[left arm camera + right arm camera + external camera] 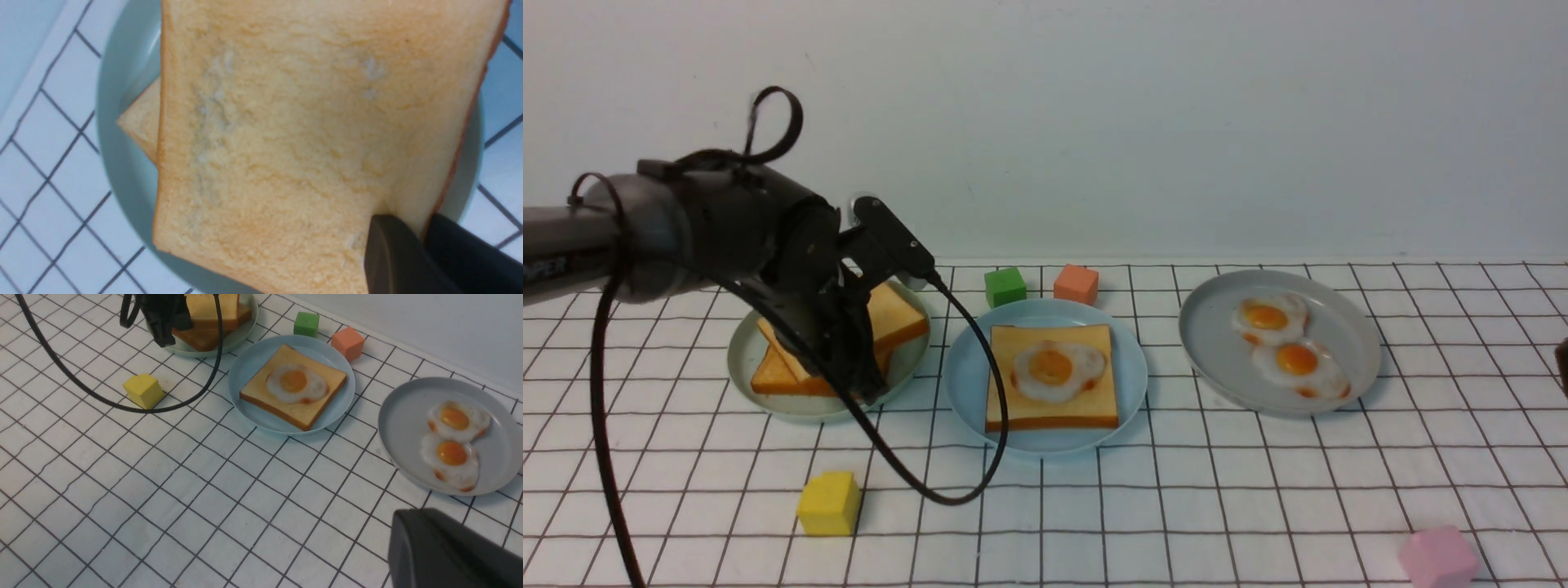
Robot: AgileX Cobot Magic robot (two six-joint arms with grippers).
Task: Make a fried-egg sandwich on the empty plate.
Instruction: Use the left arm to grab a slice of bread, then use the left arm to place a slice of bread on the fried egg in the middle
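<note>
While our left gripper [412,232] clamps top square golden-brown toast slice [286,143] on round pale grey-green plate [738,355], our right gripper [441,547] hangs closed near round grey plate [1209,327].

Green cube [1005,286] and orange cube [1076,283] just behind blue plate [965,377].

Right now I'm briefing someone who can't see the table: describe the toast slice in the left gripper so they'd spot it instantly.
On the gridded table, look to the robot's left for the grey-green plate stacked with toast. The toast slice is the topmost, tilted, its edge pinched by the left gripper; the slice beneath is not gripped.
</note>
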